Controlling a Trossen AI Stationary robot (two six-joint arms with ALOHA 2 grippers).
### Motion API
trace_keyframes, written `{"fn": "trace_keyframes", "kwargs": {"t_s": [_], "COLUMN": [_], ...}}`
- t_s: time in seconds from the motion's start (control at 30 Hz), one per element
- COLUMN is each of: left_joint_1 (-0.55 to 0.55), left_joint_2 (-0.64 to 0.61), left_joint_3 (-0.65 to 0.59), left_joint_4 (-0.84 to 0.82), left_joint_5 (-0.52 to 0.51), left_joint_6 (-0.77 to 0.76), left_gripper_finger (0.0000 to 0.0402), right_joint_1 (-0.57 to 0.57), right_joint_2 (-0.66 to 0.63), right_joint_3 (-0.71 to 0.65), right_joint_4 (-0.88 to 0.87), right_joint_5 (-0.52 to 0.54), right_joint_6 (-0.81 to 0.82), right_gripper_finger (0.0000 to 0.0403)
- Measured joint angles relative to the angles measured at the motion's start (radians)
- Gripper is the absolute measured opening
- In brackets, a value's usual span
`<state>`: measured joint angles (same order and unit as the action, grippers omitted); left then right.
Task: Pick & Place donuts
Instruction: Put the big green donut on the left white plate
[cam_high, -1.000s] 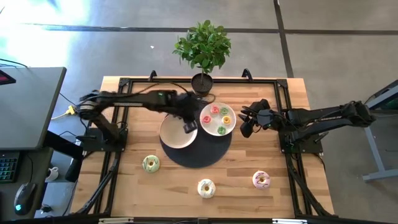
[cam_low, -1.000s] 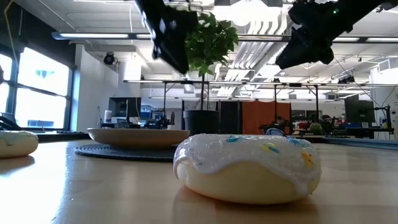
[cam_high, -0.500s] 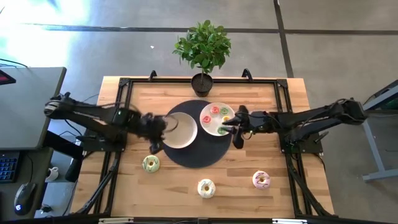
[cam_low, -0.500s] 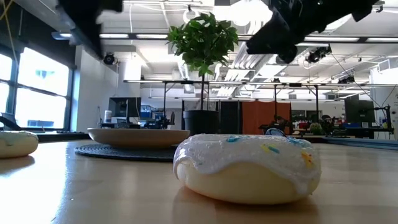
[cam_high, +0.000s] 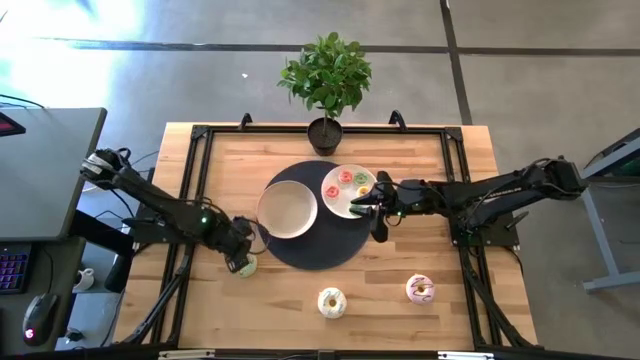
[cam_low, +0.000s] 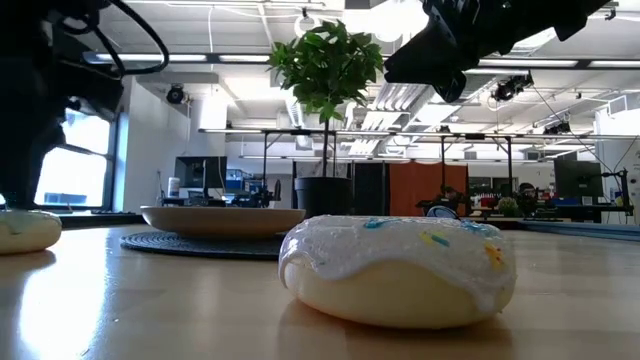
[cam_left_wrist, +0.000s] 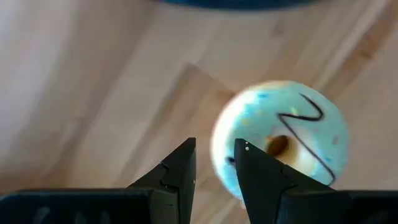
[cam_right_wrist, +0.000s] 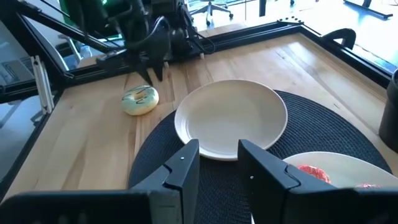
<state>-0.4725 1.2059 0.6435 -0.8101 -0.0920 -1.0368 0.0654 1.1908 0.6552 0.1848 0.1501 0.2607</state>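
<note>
Two narrowly parted fingers of the left pincer (cam_left_wrist: 214, 171) hover over the green-iced donut (cam_left_wrist: 280, 146).

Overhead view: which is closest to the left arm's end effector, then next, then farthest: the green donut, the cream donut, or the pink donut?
1. Green donut, directly under the left end effector.
2. Cream donut, front centre.
3. Pink donut, front right.

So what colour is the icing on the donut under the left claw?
Pale green icing with a dark squiggle and sprinkles on the donut, clearest in the left wrist view.
</note>
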Motion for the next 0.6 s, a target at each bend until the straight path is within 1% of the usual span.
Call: {"fn": "trace_keyframes", "kwargs": {"t_s": [0.1,0.2,0.37,0.6], "left_joint_1": [-0.029,-0.047,-0.045,-0.045], "left_joint_2": [0.022,0.039,0.049,0.044], "left_joint_3": [-0.023,-0.027,-0.027,-0.028], "left_joint_4": [0.046,0.062,0.077,0.116], "left_joint_5": [0.009,-0.006,-0.014,0.015], "left_joint_6": [0.008,0.008,0.012,0.035], "left_gripper_finger": [0.0107,0.0107,0.0107,0.0107], "right_joint_1": [0.0,0.0,0.0,0.0], "right_joint_2": [0.0,0.0,0.0,0.0], "right_joint_3": [0.0,0.0,0.0,0.0], "right_joint_4": [0.0,-0.001,-0.002,-0.003], "right_joint_5": [0.0,0.0,0.0,0.0], "right_joint_6": [0.0,0.0,0.0,0.0], "right_gripper_finger": [0.0107,0.0107,0.0107,0.0107]}}
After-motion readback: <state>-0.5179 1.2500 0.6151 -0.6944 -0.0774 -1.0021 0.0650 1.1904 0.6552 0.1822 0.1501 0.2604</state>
